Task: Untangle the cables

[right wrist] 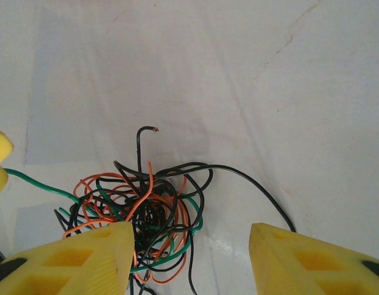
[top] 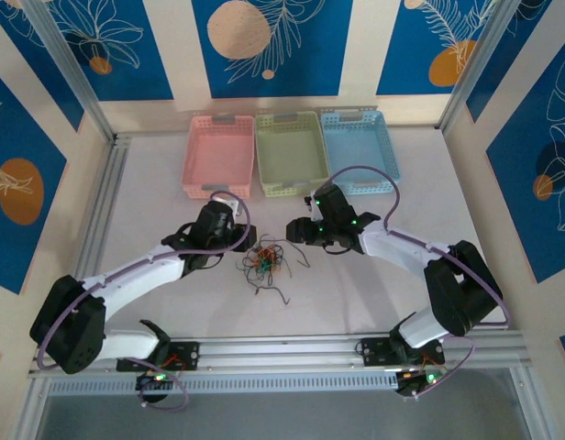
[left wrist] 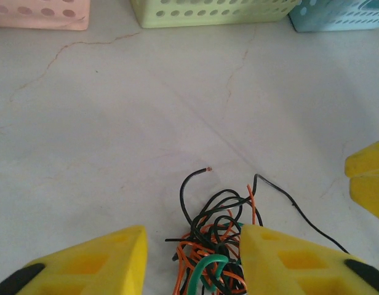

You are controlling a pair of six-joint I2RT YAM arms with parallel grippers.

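Across my white table (top: pixel 374 293), along its far edge, three plastic baskets sit side by side: pink basket (top: pixel 220 151) left, green basket (top: pixel 290 147) middle, blue basket (top: pixel 358 142) right. Blue leaf-patterned panels (top: pixel 282 46) rise behind them.

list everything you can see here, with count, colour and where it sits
cables: several in one tangle, black, orange and green, mid-table between the tools
pink basket: one, pink, far side, leftmost of the row
green basket: one, pale green, middle of the row
blue basket: one, light blue, rightmost of the row
table: one, off-white, under everything
left arm: one, white and black, reaching in from near left
right arm: one, white and black, reaching in from near right
left tool: one, yellow fingers, open above the table
right tool: one, yellow fingers, open, tangle clear of the fingers
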